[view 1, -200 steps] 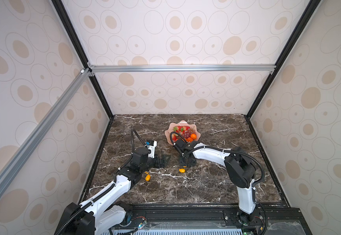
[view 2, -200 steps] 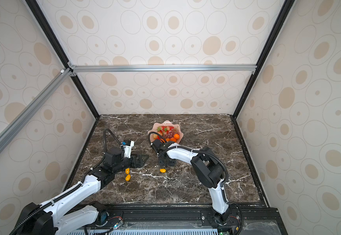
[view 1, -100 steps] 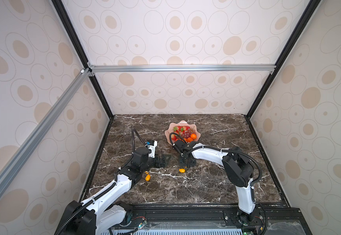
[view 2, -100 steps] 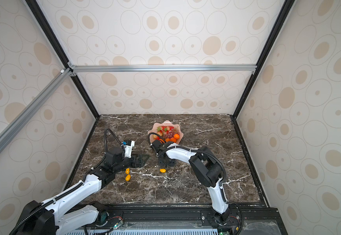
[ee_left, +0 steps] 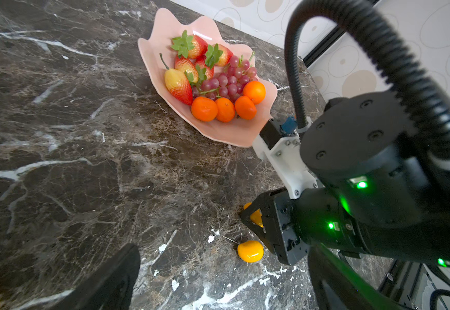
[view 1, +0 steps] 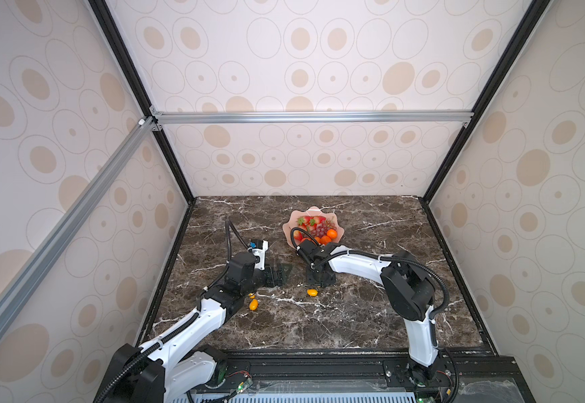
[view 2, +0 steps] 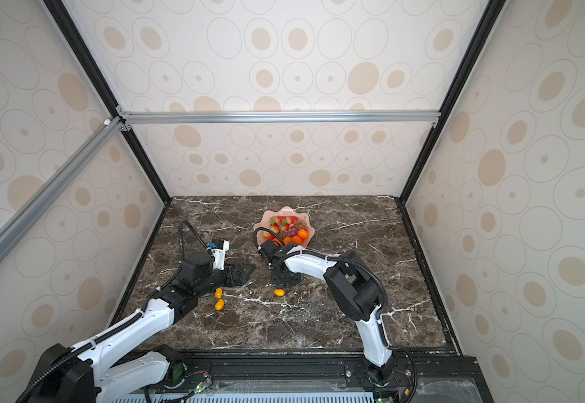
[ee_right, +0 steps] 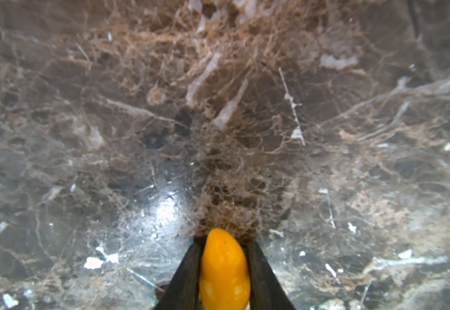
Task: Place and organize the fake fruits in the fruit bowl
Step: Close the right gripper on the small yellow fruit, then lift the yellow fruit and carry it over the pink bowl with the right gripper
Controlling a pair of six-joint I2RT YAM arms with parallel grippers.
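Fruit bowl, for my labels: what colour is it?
Pale pink fruit bowl, clearest in left wrist view.

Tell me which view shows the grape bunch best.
The left wrist view: the grape bunch lies close and sharp in the fruit bowl. Both top views show it small; the right wrist view misses it.

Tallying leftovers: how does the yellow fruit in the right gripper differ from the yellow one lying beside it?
The pinched fruit sits in the right gripper, whose fingers press both its sides; the loose fruit lies free on the table. In the left wrist view the pinched fruit is half hidden by a finger, the loose fruit shows whole. Both are glossy yellow-orange ovals outside the fruit bowl.
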